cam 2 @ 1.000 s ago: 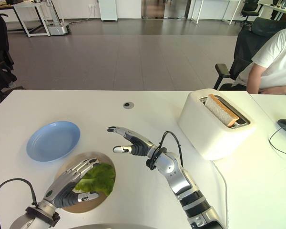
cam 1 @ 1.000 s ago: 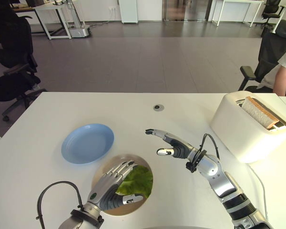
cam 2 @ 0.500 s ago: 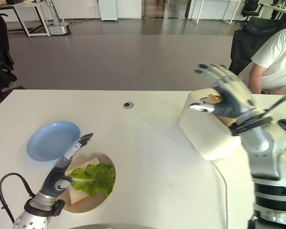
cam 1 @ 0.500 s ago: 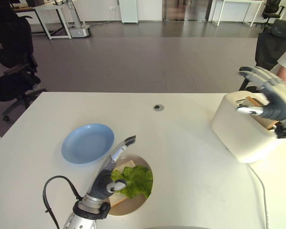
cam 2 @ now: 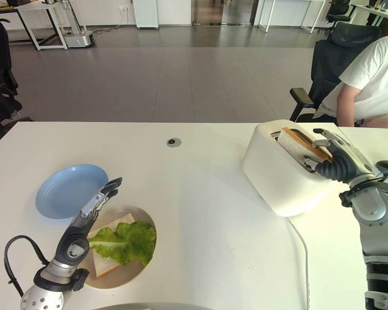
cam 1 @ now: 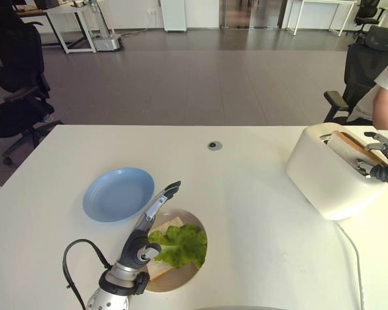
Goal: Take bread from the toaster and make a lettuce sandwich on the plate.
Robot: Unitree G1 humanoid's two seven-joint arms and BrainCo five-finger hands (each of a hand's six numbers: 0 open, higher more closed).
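On the white worktop (cam 2: pixel 207 219), the white two-slot toaster (cam 2: pixel 278 177) stands at our right, with a browned slice of bread (cam 2: pixel 299 143) sticking up out of its slot. Our right hand (cam 2: pixel 339 161) sits at the toaster's top right end, up against the near end of that slice. We cannot tell whether it has closed on the bread or only rests beside it.

Toward the near left lies a round tan plate (cam 2: pixel 116 279). It carries a pale slice of bread (cam 2: pixel 105 265) with a green lettuce leaf (cam 2: pixel 126 240) spread over it, so that only the slice's corners peek out. Our left hand (cam 2: pixel 81 229) is over the plate's left rim. Its fingers (cam 2: pixel 107 190) are stretched straight and apart, pointing away from us, and its thumb is just at the leaf's left edge. It holds nothing.

A round light-blue plate (cam 2: pixel 68 190) lies just beyond and to the left of the tan one, near our left fingertips.
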